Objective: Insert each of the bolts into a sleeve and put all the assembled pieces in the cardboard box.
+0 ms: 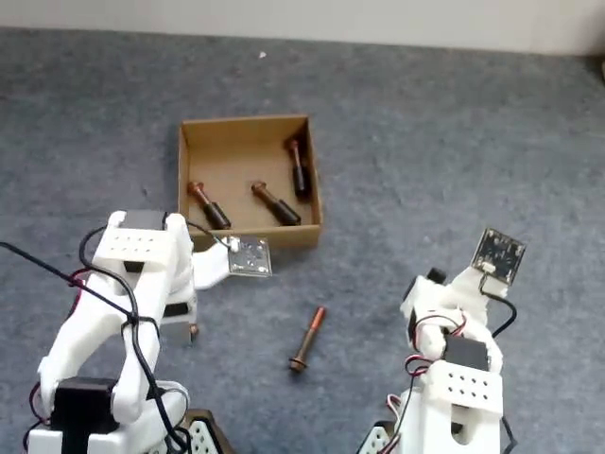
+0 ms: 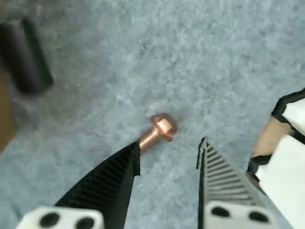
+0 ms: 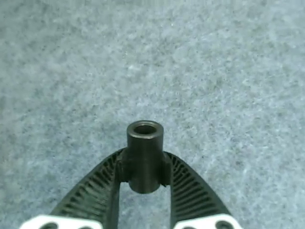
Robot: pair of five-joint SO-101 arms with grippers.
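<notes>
The cardboard box (image 1: 315, 180) holds three bolts seated in dark sleeves (image 1: 301, 168). One loose copper bolt (image 1: 308, 339) lies on the carpet between the arms. My left gripper (image 2: 169, 144) is open just over another copper bolt (image 2: 162, 128), whose shaft runs under one finger (image 2: 119, 171). A small end of that bolt (image 1: 194, 331) peeks out from under the left arm (image 1: 142, 255). A dark sleeve (image 2: 24, 57) lies farther off, blurred. My right gripper (image 3: 144, 160) is shut on a dark sleeve (image 3: 144, 143), held upright with its bore facing the camera.
Grey carpet (image 1: 425, 142) covers the whole surface. The right arm (image 1: 454, 340) stands at the lower right, well away from the box. A brown edge (image 2: 5, 119) shows beside the blurred sleeve in the left wrist view.
</notes>
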